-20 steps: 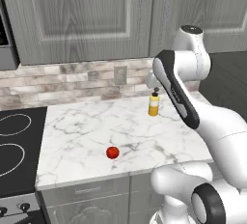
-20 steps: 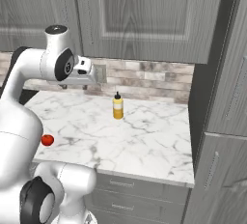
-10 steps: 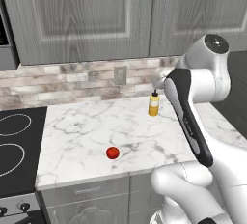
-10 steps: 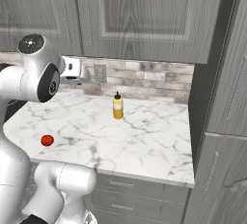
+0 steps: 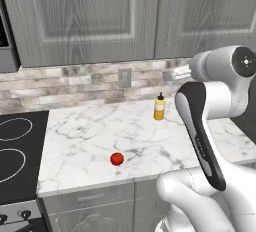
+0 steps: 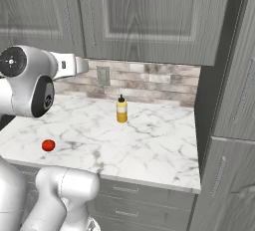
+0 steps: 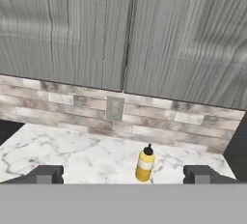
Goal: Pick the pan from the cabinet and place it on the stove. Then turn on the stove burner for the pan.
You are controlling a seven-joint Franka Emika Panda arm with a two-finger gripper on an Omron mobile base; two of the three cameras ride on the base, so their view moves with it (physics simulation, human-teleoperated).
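Closed grey cabinet doors span the wall above a marble bench. The black stove adjoins the bench's left end. The hand, fingers spread wide and empty, faces the doors. Yellow bottle near the backsplash; red ball near the front edge.

The cabinet showed two closed grey doors above a brick backsplash with a wall outlet. A yellow bottle stood upright on the marble surface, beyond the gripper fingertips, set wide apart.
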